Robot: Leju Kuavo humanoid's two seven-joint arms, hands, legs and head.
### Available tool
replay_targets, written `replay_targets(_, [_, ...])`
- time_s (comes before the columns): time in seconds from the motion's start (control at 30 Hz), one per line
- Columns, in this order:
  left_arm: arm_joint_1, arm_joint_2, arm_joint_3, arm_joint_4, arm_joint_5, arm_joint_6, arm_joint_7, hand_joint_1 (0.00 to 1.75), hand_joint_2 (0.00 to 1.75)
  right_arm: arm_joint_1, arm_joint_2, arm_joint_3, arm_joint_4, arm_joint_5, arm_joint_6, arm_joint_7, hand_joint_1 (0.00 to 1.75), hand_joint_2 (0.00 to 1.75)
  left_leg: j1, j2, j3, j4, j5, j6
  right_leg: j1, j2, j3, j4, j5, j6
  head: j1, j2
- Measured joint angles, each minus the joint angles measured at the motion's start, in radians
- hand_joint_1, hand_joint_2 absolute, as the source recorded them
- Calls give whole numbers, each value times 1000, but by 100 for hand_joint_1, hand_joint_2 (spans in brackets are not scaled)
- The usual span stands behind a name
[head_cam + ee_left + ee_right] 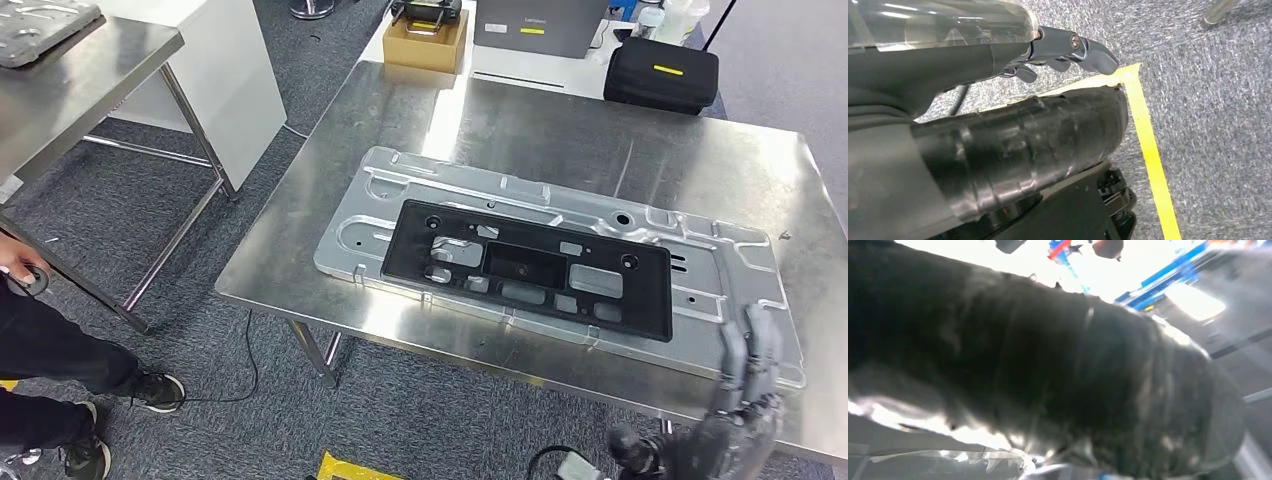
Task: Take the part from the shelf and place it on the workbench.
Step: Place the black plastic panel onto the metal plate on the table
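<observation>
Head view shows the black rectangular plastic frame part [528, 268], with its several cut-outs, lying flat on a large ribbed silver sheet-metal panel [400, 180], which in turn rests on the stainless-steel workbench [620, 135]. The placing looks done; what may remain is only drawing the arm clear. The right hand [742, 400] stands at the panel's near right corner, fingers upright and slightly apart, holding nothing; whether the tips touch the panel edge I cannot tell. The left hand [1058, 50] hangs over grey carpet and yellow floor tape [1148, 145], fingers loosely curled, nothing in them. At the workbench's far edge sit a cardboard box [425, 42] and a black case [662, 72]. A person's legs [70, 370] stand beside a second steel table [90, 70]. Nothing blocks the part.
</observation>
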Motion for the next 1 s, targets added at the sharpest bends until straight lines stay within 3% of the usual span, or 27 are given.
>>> replay_targets(0.03, [1, 0, 1, 0, 0, 3, 2, 0, 0, 10, 29, -16, -1, -36, 0, -22, 0, 0, 0, 1, 0, 1, 0, 0, -3, 0, -17, 38, -8, 3, 0, 0])
replay_targets(0.07, [1, 0, 2, 0, 1, 7, 4, 0, 0, 18, 53, -28, -2, -68, 0, -38, 0, 0, 0, 1, 0, 2, 0, -1, -6, 0, -16, 38, 3, 5, 0, 0])
replay_targets(0.1, [1, 0, 3, 0, 1, 12, 7, 0, 0, 25, 75, -37, -4, -97, 0, -48, 0, 0, 0, 1, 0, 3, -1, -2, -8, -1, 4, -1, 31, 6, 0, 0])
replay_targets(0.13, [1, 0, 4, 0, 1, 17, 11, 0, 0, 30, 94, -43, -5, -124, 0, -53, 0, 0, 1, 1, 1, 6, -2, -4, -11, -1, 41, -69, 66, 6, 0, 0])
replay_targets(0.2, [0, -1, 7, 0, 3, 28, 19, 0, 0, 41, 123, -49, -6, -170, 0, -52, 0, 0, -2, 0, -2, 15, -6, -14, -10, 0, 102, -191, 110, 0, 0, 0])
replay_targets(0.23, [0, -1, 8, 0, 5, 33, 22, 0, 0, 48, 133, -50, -5, -190, 0, -49, 0, 0, -4, -1, -4, 18, -6, -20, -8, 0, 115, -220, 117, -4, 0, 0])
replay_targets(0.33, [0, -1, 17, 0, 10, 42, 28, 0, 0, 65, 152, -52, 3, -234, 1, -35, 0, 0, -3, -1, -8, 20, -5, -39, -6, 2, 111, -231, 125, -22, -1, 0])
replay_targets(0.4, [-1, -1, 22, 0, 12, 45, 30, 0, 0, 69, 162, -52, 12, -249, 1, -26, 0, 0, -1, -1, -25, 58, -44, -49, -10, -1, 105, -238, 136, -38, -1, 0])
replay_targets(0.5, [0, -1, 25, 0, 13, 48, 33, 0, 0, 74, 170, -52, 27, -258, 1, -18, 0, 0, 1, -1, -87, 232, -157, -58, -7, -5, 85, -236, 148, -48, -2, 0])
replay_targets(0.53, [0, -1, 26, 0, 13, 49, 33, 0, 0, 77, 172, -52, 33, -261, 1, -16, 0, 0, 1, -1, -98, 276, -175, -59, -5, -6, 77, -234, 152, -48, -2, 0])
replay_targets(0.57, [1, -1, 27, 0, 13, 49, 34, 0, 0, 80, 173, -52, 39, -265, 1, -14, 0, 0, 2, -1, -92, 284, -175, -59, -4, -7, 69, -230, 156, -48, -2, 0])
replay_targets(0.6, [1, -1, 28, 0, 13, 50, 34, 0, 0, 82, 175, -52, 45, -272, 1, -13, 0, 0, 2, -1, -66, 252, -156, -58, -4, -7, 62, -227, 159, -46, -2, 0])
replay_targets(0.7, [-2, -1, 30, 0, 13, 54, 35, 0, 0, 92, 180, -53, 54, -305, 0, -15, 0, 0, -1, -2, 53, 55, -90, -48, -2, -6, 49, -216, 169, -35, -1, 0])
replay_targets(0.73, [-3, -2, 30, 0, 13, 55, 36, 0, 0, 95, 182, -54, 57, -315, 0, -16, 0, 0, -3, -3, 70, 20, -82, -44, -1, -6, 47, -214, 173, -29, -1, 0])
replay_targets(0.83, [-1, -3, 31, 0, 13, 58, 37, 0, 0, 101, 186, -59, 63, -336, 0, -22, 0, 0, -7, -3, 66, 8, -65, -27, -2, -5, 45, -217, 189, -10, -1, 0])
replay_targets(0.87, [-1, -3, 31, 0, 14, 58, 37, 0, 0, 103, 187, -62, 64, -341, 0, -24, 0, 0, -5, -1, 60, 6, -55, -20, -3, -3, 40, -211, 180, -5, -1, 0])
replay_targets(0.9, [-2, -4, 31, 0, 14, 59, 37, 0, 0, 105, 187, -65, 66, -345, 0, -25, 0, 0, -4, 2, 52, 2, -44, -12, -4, -2, 30, -189, 154, -1, 0, 0])
replay_targets(1.0, [-3, -5, 31, 0, 14, 61, 37, 0, 0, 108, 187, -69, 73, -356, 0, -27, 0, 0, -6, 10, 20, 1, -20, 2, -5, 0, -16, -30, 19, 7, 1, 0])
